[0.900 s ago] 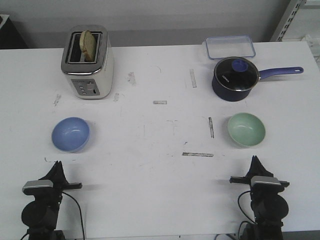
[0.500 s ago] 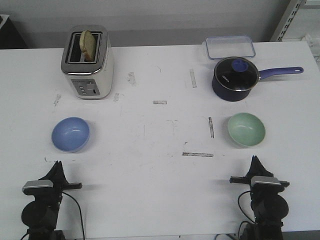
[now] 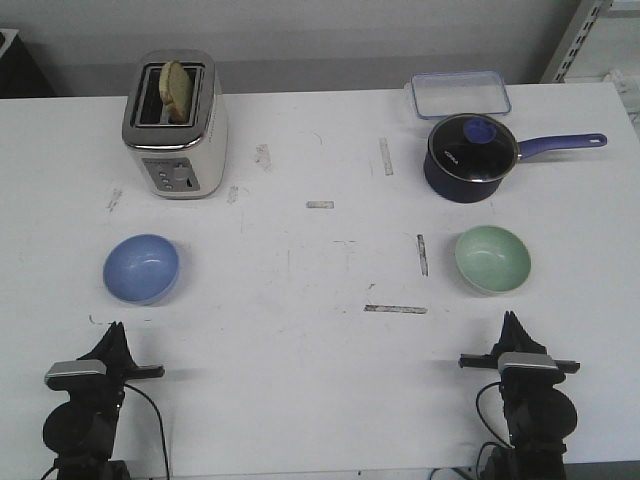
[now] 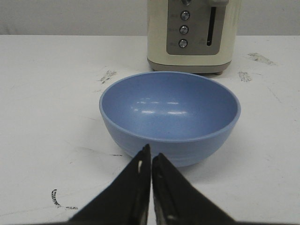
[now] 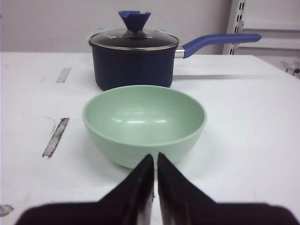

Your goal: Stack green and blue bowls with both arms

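On the desk [image 3: 320, 380] I see the toaster [image 3: 175, 125] and saucepan [image 3: 470, 157] at the far side. Nearer me, the blue bowl [image 3: 141, 267] sits left, the green bowl [image 3: 492, 259] right, well apart. My left pincer [image 3: 112, 333] and right pincer [image 3: 511, 323] are both clenched empty, just short of their bowls.

Left gripper [image 3: 113, 330] at near table edge, fingers pressed together, pointing forward, low over table. Right gripper [image 3: 510, 320] likewise closed, empty, pointing forward, well apart from left.
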You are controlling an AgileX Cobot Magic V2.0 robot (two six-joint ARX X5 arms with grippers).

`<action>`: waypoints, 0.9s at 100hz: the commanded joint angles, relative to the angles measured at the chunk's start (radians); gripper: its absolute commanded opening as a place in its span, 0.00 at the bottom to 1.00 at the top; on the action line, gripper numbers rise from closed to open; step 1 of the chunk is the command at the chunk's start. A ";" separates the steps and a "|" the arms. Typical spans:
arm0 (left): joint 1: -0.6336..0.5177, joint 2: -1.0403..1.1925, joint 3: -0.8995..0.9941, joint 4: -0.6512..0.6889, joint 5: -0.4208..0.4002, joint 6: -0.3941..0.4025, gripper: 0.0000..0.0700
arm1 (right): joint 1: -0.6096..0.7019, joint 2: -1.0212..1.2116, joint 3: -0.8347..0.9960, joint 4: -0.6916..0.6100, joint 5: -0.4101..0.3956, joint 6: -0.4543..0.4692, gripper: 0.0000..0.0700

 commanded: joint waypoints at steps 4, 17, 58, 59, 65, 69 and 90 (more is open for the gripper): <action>0.000 -0.001 -0.021 0.011 0.000 0.005 0.00 | 0.000 0.000 -0.002 0.018 0.002 -0.022 0.00; 0.000 -0.001 -0.021 0.011 0.000 0.005 0.00 | 0.000 0.001 -0.002 0.017 -0.002 0.001 0.00; 0.000 -0.001 -0.021 0.011 0.000 0.005 0.00 | -0.001 0.002 0.081 0.359 0.098 0.116 0.00; 0.000 -0.001 -0.021 0.011 0.000 0.005 0.00 | -0.001 0.002 0.092 0.357 0.102 0.115 0.00; 0.000 -0.001 -0.021 0.012 0.000 0.005 0.00 | -0.001 0.021 0.170 0.335 0.116 0.094 0.00; 0.000 -0.001 -0.021 0.012 0.000 0.005 0.00 | -0.001 0.047 0.229 0.314 0.116 0.066 0.00; 0.000 -0.001 -0.021 0.012 0.000 0.005 0.00 | -0.001 0.328 0.602 0.087 0.112 0.003 0.00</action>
